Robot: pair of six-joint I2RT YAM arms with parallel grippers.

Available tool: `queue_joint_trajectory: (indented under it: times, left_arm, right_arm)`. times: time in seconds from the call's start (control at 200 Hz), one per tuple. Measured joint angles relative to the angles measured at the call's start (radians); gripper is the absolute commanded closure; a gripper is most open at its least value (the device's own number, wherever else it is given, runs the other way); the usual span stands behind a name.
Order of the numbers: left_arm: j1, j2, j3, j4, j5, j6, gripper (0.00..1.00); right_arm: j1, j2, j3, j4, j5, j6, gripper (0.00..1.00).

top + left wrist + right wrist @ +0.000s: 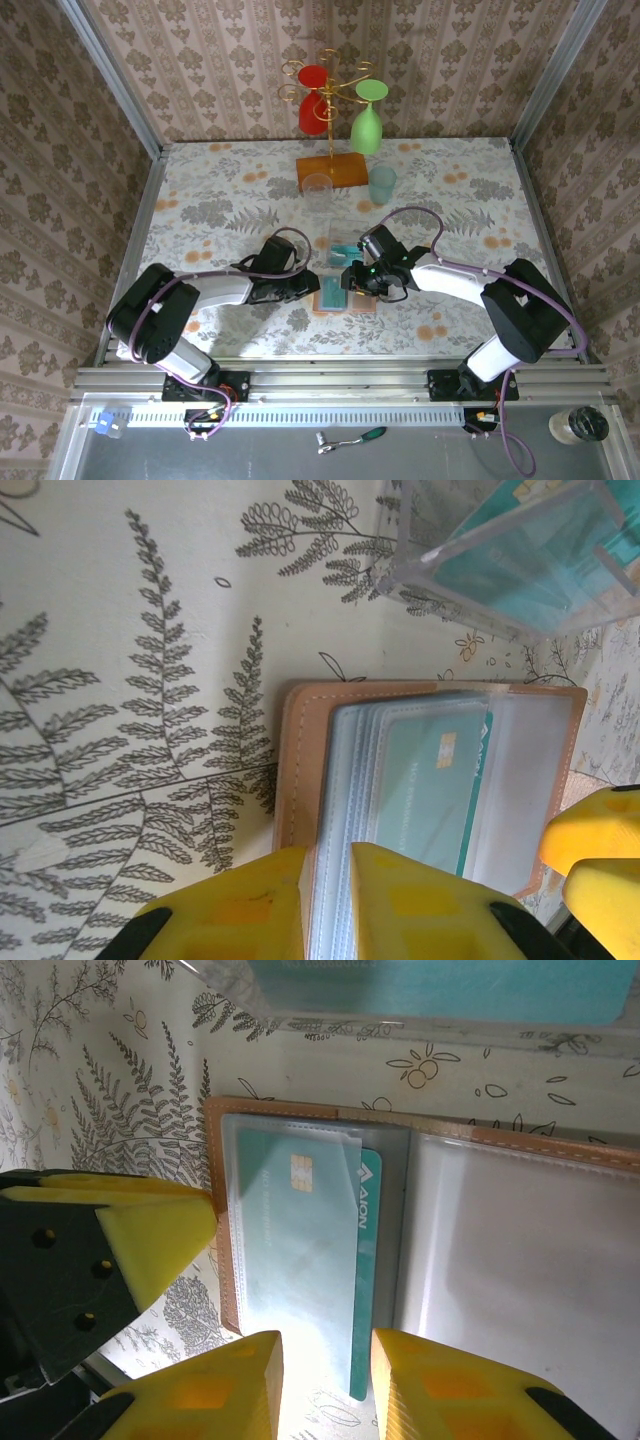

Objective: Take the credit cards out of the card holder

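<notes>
**L pincer** (328,868): gap narrow. Fingers (240,910) straddle near edge of card holder (300,740); tan cover plus stack of clear sleeves sits btwn them, not clamped. In R wrist view, one L fingertip (165,1230) touches holder's L edge.

**R pincer** (325,1355): jaws narrowly apart, low over holder's near side. End of teal card (300,1250) lies in the gap. Grip on card: cannot tell.

**Teal card:** in L-page sleeve of open holder, chip up. One long edge w/ white lettering sticks out of sleeve toward spine; near end overhangs holder's edge.

**Card holder:** lies open and flat on worktop (120,680), btwn both pincers in top view (335,298). R page: empty-looking clear sleeve (520,1260).

**Clear box** (520,560): just beyond holder, not touching it; teal contents inside.

**Further back, top view:**
- Orange rack base (330,168) near rear of worktop.
- Red glass (314,105) and green glass (367,125) hang inverted from the rack.
- Clear cup (318,185) and pale teal cup (382,183) stand in front of base.
</notes>
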Motion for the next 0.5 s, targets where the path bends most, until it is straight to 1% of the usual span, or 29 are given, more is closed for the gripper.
queue_joint_trajectory:
  times: [0.5]
  left_arm:
    - [-0.006,0.0,0.0,0.0,-0.004,-0.008,0.86]
  right_arm:
    - [0.0,0.003,0.003,0.0,0.0,0.0,0.71]
